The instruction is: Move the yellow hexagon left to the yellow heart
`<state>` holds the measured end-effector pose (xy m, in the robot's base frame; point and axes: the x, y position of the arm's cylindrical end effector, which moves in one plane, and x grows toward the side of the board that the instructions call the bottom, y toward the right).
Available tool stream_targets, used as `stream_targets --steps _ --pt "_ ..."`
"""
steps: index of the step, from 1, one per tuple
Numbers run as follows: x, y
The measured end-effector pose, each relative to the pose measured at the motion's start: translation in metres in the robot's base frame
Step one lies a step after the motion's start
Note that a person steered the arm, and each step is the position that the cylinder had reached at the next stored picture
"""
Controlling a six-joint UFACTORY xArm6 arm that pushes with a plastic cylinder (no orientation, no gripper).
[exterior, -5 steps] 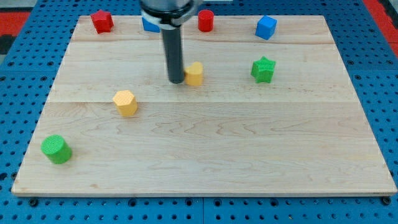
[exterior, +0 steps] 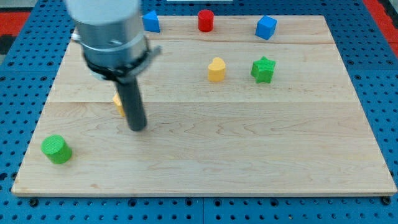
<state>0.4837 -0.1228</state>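
Observation:
The yellow hexagon point(exterior: 118, 104) lies at the board's left-middle, mostly hidden behind my rod; only its left edge shows. My tip point(exterior: 137, 128) rests on the board just right of and below the hexagon, close to or touching it. The yellow heart point(exterior: 216, 69) sits in the upper middle, well to the right of the hexagon and just left of the green star point(exterior: 263, 69).
A green cylinder point(exterior: 56, 149) sits at the lower left. Along the top edge are a blue block point(exterior: 150, 21), a red cylinder point(exterior: 206, 20) and a blue cube point(exterior: 266, 27). The arm body hides the board's upper left.
My rod has moved from beside the yellow heart down and left to the yellow hexagon. The heart now sits a little further right. The red block at top left is now hidden.

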Motion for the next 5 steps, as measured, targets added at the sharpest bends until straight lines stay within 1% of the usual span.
stream_targets --steps 1,2,3,4,5 --pt "-0.046 -0.001" --pt "-0.045 -0.008" --pt "0.002 -0.028" --pt "-0.019 -0.044" --pt "-0.052 -0.052"
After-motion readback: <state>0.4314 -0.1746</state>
